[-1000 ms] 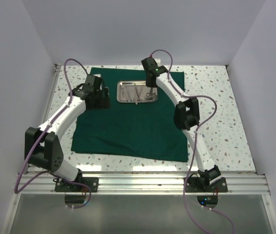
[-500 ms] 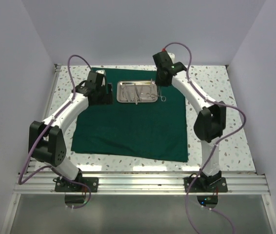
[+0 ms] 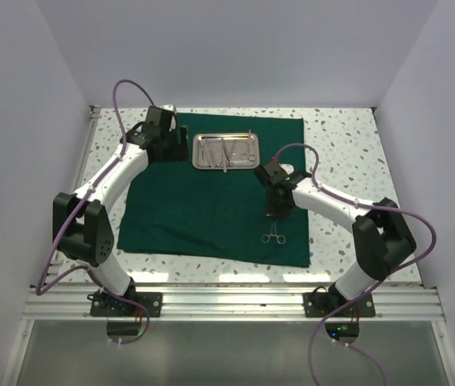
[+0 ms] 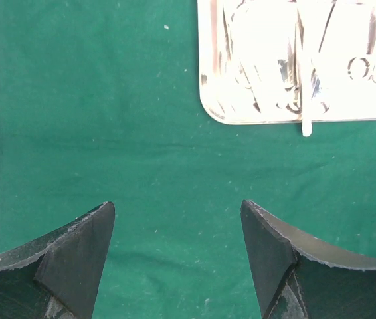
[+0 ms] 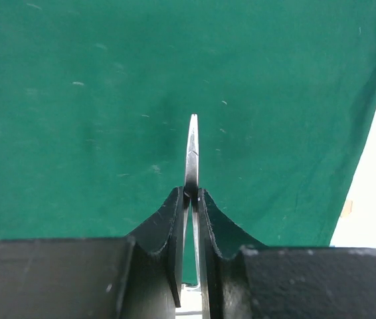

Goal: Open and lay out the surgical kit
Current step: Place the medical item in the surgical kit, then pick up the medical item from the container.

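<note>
Cloth spread flat, tray loaded, one pair of scissors out of it

From above: green cloth [image 3: 195,209] lies flat on the table [image 3: 348,145], and the steel tray [image 3: 195,153] sits at its far middle with thin silver tools [image 3: 223,151] in it. The left fingers [image 3: 179,141] are wide open just left of the tray, and the right fingers [image 3: 276,211] pinch scissors [image 3: 273,233] over the cloth's near right part, rings down. Left wrist: fingers gaping, nothing in them, tray corner ahead. Right wrist: fingers clamped on the scissors, tip pointing out over the cloth.

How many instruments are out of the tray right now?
1: the ring-handled scissors, held by the right gripper over the near-right part of the green cloth. The others lie in the tray; an arm could hide a stray.
</note>
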Available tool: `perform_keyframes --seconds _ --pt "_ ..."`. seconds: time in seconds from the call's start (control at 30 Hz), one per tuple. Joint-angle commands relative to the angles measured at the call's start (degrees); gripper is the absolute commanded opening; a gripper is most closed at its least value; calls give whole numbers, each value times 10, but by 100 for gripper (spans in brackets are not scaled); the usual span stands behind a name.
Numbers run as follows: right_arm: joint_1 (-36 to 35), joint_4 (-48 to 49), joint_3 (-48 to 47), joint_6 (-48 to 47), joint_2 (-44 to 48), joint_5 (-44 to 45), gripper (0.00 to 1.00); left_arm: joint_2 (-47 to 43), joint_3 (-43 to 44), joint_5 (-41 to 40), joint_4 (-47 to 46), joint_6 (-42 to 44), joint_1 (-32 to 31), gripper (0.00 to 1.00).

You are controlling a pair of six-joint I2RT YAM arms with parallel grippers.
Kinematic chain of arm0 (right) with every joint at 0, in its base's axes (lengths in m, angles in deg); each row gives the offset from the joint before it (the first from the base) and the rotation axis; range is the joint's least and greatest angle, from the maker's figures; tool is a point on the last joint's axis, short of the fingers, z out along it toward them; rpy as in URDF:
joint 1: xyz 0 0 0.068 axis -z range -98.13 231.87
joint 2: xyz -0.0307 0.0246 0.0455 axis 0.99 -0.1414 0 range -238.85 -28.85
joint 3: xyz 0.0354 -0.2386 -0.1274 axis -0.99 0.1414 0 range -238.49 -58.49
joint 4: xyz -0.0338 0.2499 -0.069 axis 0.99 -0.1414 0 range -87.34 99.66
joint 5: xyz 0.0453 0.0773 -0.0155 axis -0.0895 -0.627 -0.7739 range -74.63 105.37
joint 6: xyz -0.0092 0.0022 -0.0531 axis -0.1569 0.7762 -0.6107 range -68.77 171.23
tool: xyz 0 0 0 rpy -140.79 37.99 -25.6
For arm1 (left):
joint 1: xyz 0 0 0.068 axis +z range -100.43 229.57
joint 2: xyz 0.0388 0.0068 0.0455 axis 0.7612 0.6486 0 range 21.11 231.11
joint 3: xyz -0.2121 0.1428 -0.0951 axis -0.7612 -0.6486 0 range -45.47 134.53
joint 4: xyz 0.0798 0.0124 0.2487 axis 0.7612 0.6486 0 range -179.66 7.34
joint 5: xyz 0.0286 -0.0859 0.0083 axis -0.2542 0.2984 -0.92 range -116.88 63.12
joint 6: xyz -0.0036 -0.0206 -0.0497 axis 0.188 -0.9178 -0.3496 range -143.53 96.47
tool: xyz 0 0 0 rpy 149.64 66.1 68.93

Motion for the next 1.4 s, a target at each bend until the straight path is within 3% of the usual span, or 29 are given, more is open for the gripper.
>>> perform_keyframes --seconds 0.0,0.1,0.13,0.2,0.33,0.5,0.67,0.87,1.17,1.37 --pt "5 64 12 42 19 8 0 3 50 2 28 15 4 81" --pt "5 64 -1 38 -7 16 3 2 69 -3 53 20 4 81" --pt "5 61 -6 35 -15 17 38 -3 76 -7 73 19 4 80" --pt "5 47 -22 27 -30 27 59 -28 78 -14 80 17 4 81" --pt "6 10 -92 -3 -47 59 60 -73 36 -29 82 23 4 82" --pt "10 -38 -294 -64 -121 76 60 -112 -7 -54 73 32 4 82" --pt "30 -128 -576 -101 -301 85 57 -123 -44 -50 39 34 7 83" --pt "77 -138 -785 -123 -489 68 51 -103 -71 -12 8 30 10 81" --pt "98 -88 -848 -119 -591 40 44 -99 -82 14 14 24 10 80" --pt "98 -76 -852 -122 -592 40 44 -62 -54 0 32 27 10 79"
